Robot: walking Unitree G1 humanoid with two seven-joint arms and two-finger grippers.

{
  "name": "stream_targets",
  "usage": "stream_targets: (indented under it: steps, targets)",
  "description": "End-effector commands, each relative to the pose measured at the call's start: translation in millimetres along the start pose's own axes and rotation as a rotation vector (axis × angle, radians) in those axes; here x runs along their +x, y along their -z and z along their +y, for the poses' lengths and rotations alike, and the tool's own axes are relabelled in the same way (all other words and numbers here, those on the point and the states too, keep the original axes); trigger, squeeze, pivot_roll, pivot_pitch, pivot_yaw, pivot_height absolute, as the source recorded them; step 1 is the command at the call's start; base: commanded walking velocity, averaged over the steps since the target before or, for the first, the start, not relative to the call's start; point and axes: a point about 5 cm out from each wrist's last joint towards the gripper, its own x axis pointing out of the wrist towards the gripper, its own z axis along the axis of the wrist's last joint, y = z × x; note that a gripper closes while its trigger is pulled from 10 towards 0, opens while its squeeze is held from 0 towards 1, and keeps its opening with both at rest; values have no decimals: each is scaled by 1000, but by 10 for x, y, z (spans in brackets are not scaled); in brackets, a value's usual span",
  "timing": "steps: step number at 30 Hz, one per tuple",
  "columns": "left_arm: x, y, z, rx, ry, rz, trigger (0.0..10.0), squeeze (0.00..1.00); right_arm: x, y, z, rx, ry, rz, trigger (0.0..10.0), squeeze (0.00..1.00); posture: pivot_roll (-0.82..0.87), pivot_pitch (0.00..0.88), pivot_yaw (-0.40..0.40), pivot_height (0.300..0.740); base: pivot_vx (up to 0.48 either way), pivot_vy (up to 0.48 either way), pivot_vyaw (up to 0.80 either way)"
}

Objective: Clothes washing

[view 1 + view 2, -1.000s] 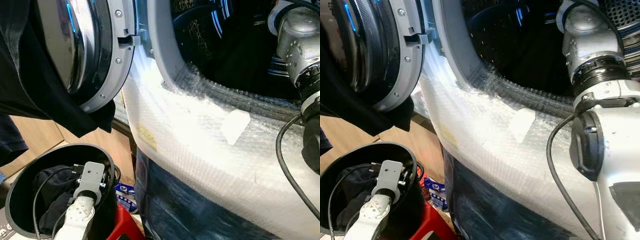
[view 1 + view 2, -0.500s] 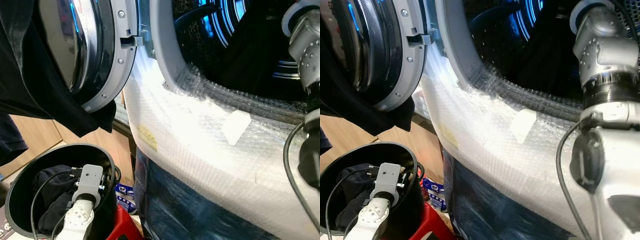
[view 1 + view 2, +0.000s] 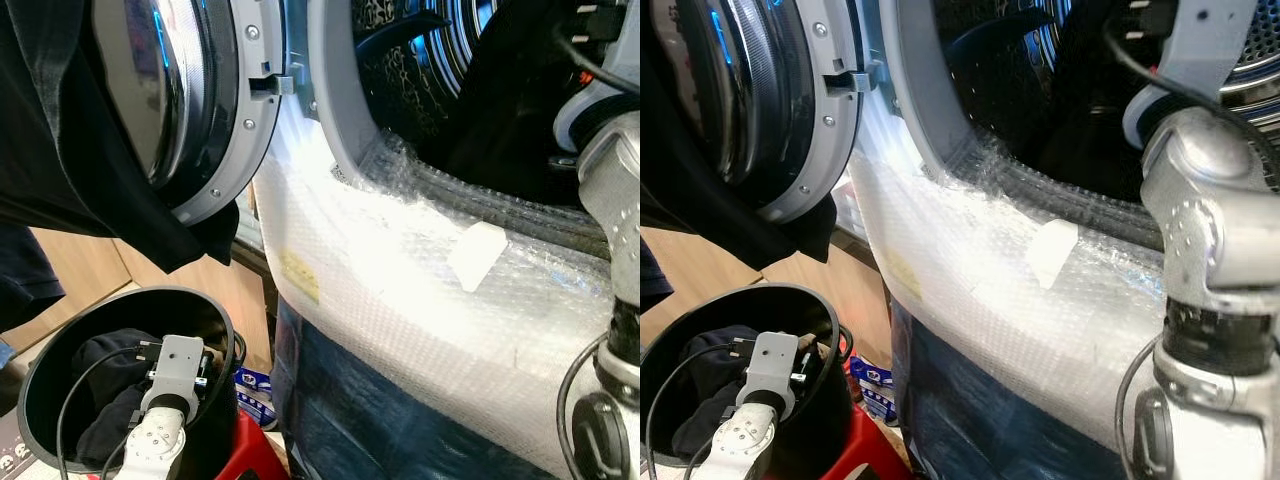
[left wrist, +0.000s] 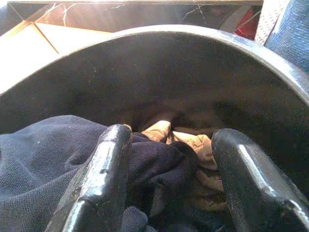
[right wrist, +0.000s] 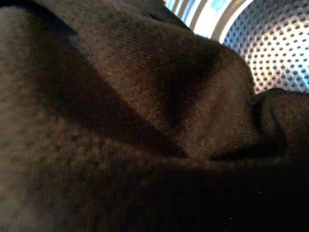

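— Clothes, where are they?

— Some are in the black bucket (image 3: 40, 390) on the floor, left of the washing machine (image 3: 400, 290). A dark navy garment (image 4: 53, 154) lies there, with a beige cloth (image 4: 193, 145) under it. Another dark garment (image 5: 125, 111) is in the drum (image 5: 285, 53), very close to the right wrist camera. One more dark cloth (image 3: 70, 170) hangs over the open door (image 3: 215, 110).

— And the left gripper?

— The left gripper (image 4: 169, 179) is down inside the bucket. Its two black fingers stand apart, one finger (image 4: 104, 179) resting on the navy garment, the other just beside the beige cloth. They do not hold anything.

— The right one?

— The right arm (image 3: 1200, 230) reaches into the drum opening. I cannot tell if its fingers are apart or closed; dark fabric covers the wrist view, with perforated metal at one corner.

— The machine front?

— It is wrapped in bubble wrap (image 3: 420, 310), with a white tape piece (image 3: 475, 255) on it. A red object (image 3: 255, 455) stands to the right of the bucket.
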Motion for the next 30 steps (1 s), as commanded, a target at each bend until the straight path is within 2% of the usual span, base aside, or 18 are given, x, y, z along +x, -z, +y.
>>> stream_targets:
  steps: [1, 4, 7, 10, 12, 13, 14, 17, 18, 20, 21, 22, 23, 24, 25, 28, 30]
  targets:
    - [-1, 12, -21, 6, 16, 16, 10000, 0, -71, -66, -34, -4, 7, -15, 10000, 0, -42, 15, -5, 740, 0, 0, 0]
    - [-12, 9, -43, 8, 30, 16, 10000, 0, -109, 20, -5, -68, 16, 18, 10000, 0, -64, 13, 2, 740, 0, 0, 0]
    - [-23, 19, -72, 11, 42, 19, 10000, 0, -36, -16, 24, -53, 5, -4, 10000, 0, -60, 6, -1, 740, 0, 0, 0]
    - [3, -22, -83, -1, 32, 8, 10000, 0, 143, -114, 57, 1, 19, -19, 10000, 0, -56, 11, -13, 740, 0, 0, 0]
    - [14, -42, -85, -5, 30, 3, 10000, 0, 267, -126, 54, 40, 83, -7, 10000, 0, -58, 10, -13, 740, 0, 0, 0]
    - [22, -53, -88, -7, 29, 2, 10000, 0, 352, -151, 72, 34, 115, -7, 10000, 0, -59, 13, -14, 740, 0, 0, 0]
    - [22, -53, -88, -7, 29, 2, 10000, 0, 352, -151, 72, 34, 115, -7, 10000, 0, -59, 13, -14, 740, 0, 0, 0]
    - [22, -44, -109, -4, 39, 6, 10000, 0, 481, -176, 155, -45, 94, -22, 10000, 0, -52, 12, -19, 740, 0, 0, 0]
    - [17, -41, -110, -6, 35, 8, 10000, 0, 543, -174, 180, -120, 95, -22, 10000, 1000, -41, 13, -28, 740, 0, 0, 0]
    - [14, -39, -102, -11, 26, 9, 10000, 0, 601, -154, 185, -222, 105, -18, 10000, 1000, -32, 14, -36, 740, 0, 0, 0]
    - [12, -39, -89, -14, 16, 10, 10000, 0, 608, -129, 137, -246, 137, -10, 10000, 1000, -33, 14, -39, 740, 0, 0, 0]
    - [12, -42, -77, -19, 8, 10, 10000, 0, 614, -98, 63, -229, 183, 2, 10000, 1000, -34, 15, -40, 740, 0, 0, 0]
    - [10, -42, -69, -21, 4, 10, 10000, 0, 597, -45, -90, -162, 267, 31, 10000, 1000, -38, 21, -41, 740, 0, 0, 0]
    - [10, -42, -69, -21, 4, 10, 10000, 0, 597, -45, -90, -162, 267, 31, 10000, 1000, -38, 21, -41, 740, 0, 0, 0]
    - [0, -25, -64, -22, 4, 14, 10000, 0, 557, 20, -295, -86, 377, 64, 10000, 1000, -46, 20, -40, 740, 0, 0, 0]
    - [-13, 10, -91, -16, 20, 28, 10000, 0, 440, -46, -553, -86, 517, 34, 10000, 1000, -52, 20, -38, 740, 0, 0, 0]
    - [-3, -2, -103, -16, 24, 27, 10000, 0, 396, -88, -548, -97, 505, 16, 10000, 1000, -63, 38, -33, 740, 0, 0, 0]
